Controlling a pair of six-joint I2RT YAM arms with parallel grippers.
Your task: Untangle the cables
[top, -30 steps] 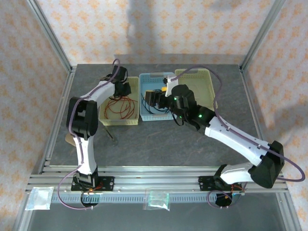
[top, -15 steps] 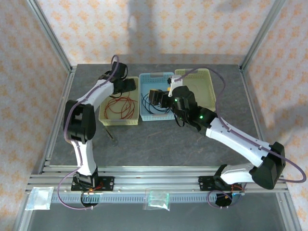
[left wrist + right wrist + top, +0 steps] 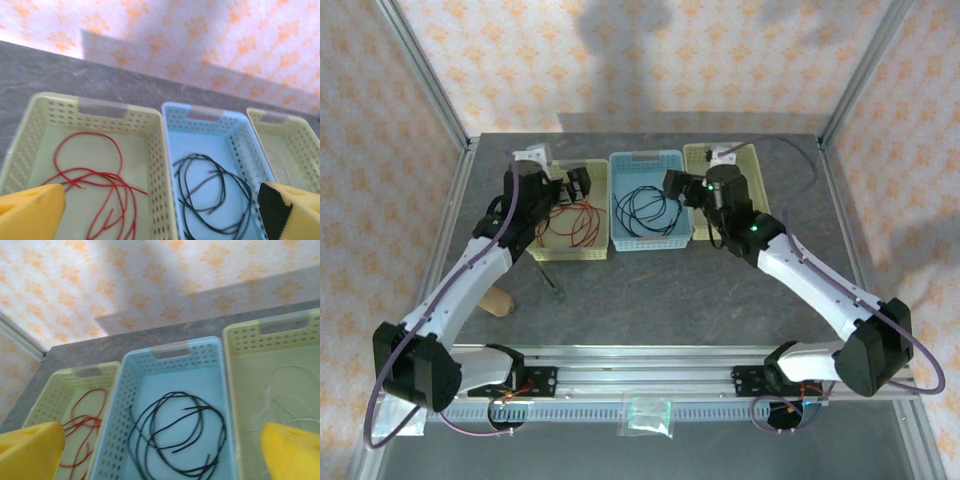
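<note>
Separation is being judged as nearly done: the red cable (image 3: 100,176) is lying in the left yellow basket (image 3: 100,102), the black cable (image 3: 212,192) in the blue basket (image 3: 192,111), and the pale white cable (image 3: 280,405) in the right yellow basket (image 3: 270,327), one colour per tub. The left gripper (image 3: 160,215) is being held wide open & empty above the left yellow basket. The right gripper (image 3: 160,450) is likewise being held spread, w/ nothing gripped, over the blue basket. If more loosening is being planned, the red strands, which are crossing one another near the middle, are prob. best taken at a free end & lifted slowly, so no loop is being pulled tight or snagged in the wall holes. Wires are looking thin, limp & smooth-sheathed, lying in loose ovals. Baskets are looking like rigid plastic: rectangular, w/ perforated sides, smooth floors & slot handles. The table (image 3: 650,290) is showing as dark, mottled, stone-like.
</note>
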